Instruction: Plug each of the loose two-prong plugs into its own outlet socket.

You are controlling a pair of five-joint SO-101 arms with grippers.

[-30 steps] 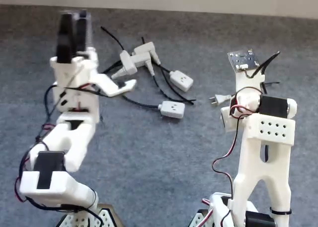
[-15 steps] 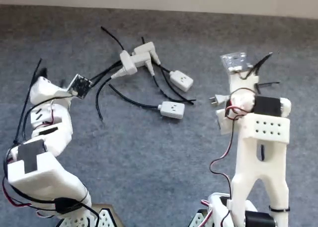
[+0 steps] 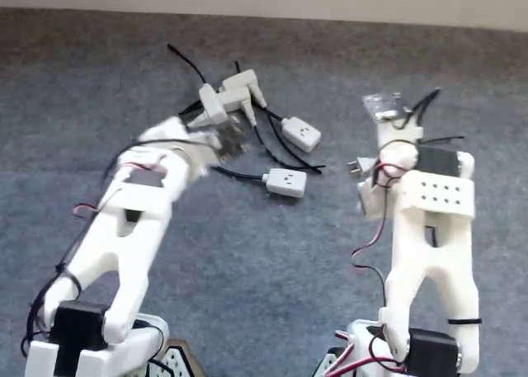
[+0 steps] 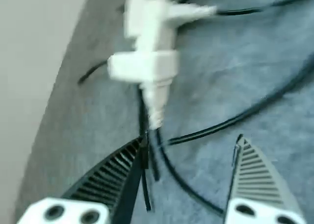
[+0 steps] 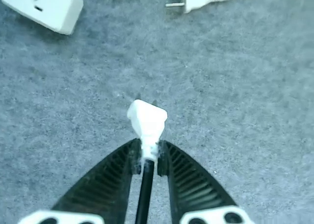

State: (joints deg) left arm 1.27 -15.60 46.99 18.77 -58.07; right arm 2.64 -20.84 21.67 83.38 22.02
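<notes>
Carpet-like grey fabric (image 3: 247, 261) covers the table, and two white plastic arms stand on its near edge. The left arm (image 3: 124, 228) leans from the near left corner toward the tangle of wires in the middle, while the right arm (image 3: 429, 228) stands upright at the near right. The left gripper (image 4: 191, 140) hangs low over the fabric with its two black ribbed fingers (image 4: 113, 180) spread wide and nothing between them but thin black cables (image 4: 216, 126) lying on the cover. One cable runs close along one finger, and whether it touches is unclear. Just beyond those fingertips lies a cluster of white plastic connector bodies with tapered necks (image 3: 223, 101), pressed together at the far middle of the table. How they join is too blurred to tell. Two white rectangular two-slot socket blocks sit on black leads: the farther socket block (image 3: 301, 132) lies just right of the cluster, and the nearer socket block (image 3: 287, 181) lies between the two arms. The right gripper (image 5: 148, 144) has its fingers pressed together on the neck of a small white two-prong plug (image 5: 147, 117), right where the plug's black lead (image 5: 144, 189) comes out. The prongs point away from the wrist, over bare fabric. A second white two-prong plug (image 3: 356, 167) lies loose on the fabric beside the right arm, with its prongs turned toward the nearer socket block but well apart from it.
</notes>
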